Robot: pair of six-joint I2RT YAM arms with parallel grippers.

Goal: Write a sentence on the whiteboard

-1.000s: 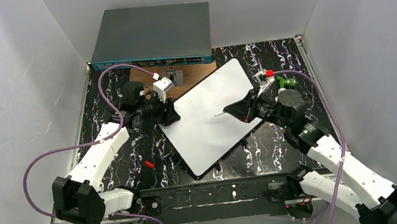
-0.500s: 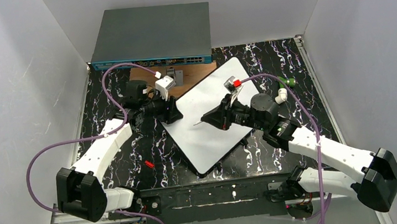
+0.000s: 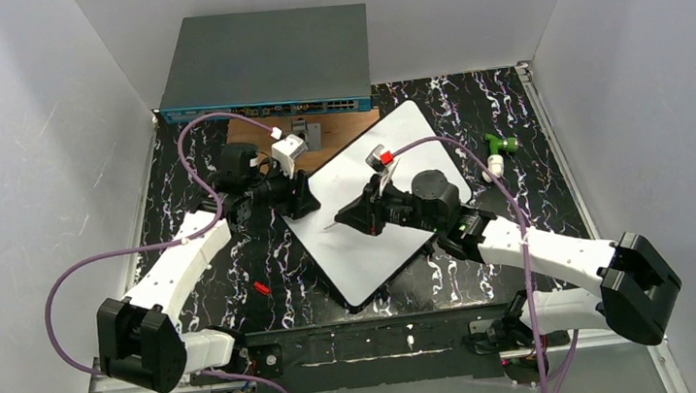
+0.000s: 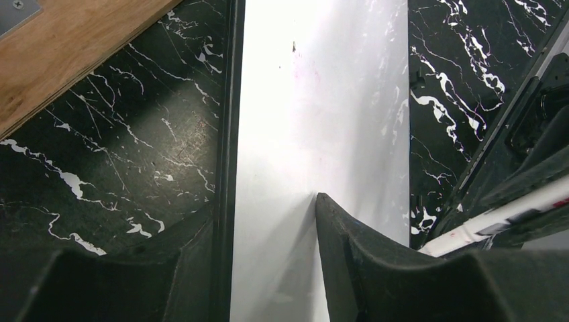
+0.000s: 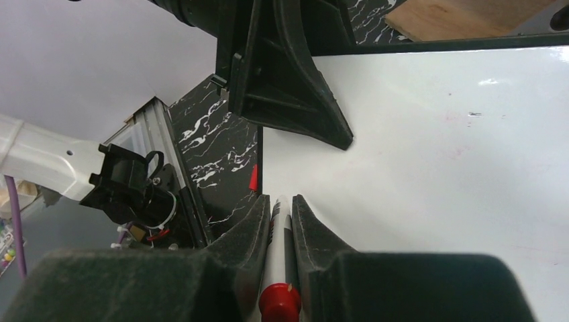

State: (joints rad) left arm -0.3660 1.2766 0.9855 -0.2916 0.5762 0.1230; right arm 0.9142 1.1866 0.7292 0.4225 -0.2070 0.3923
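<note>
With the right pincer (image 5: 276,201) clamped on a white marker (image 5: 277,225), bring the nib down onto the whiteboard (image 5: 436,168), close to the edge by the left arm; cannot tell whether touching yet. Press lightly and pull slow, even strokes toward the open white. Rely on the left pincer (image 4: 265,211), parted astride that edge with one fingertip (image 4: 332,221) on the white face, probably to stop sliding. Mind the board held askew above the marbled table (image 3: 510,101) between both arms.
</note>
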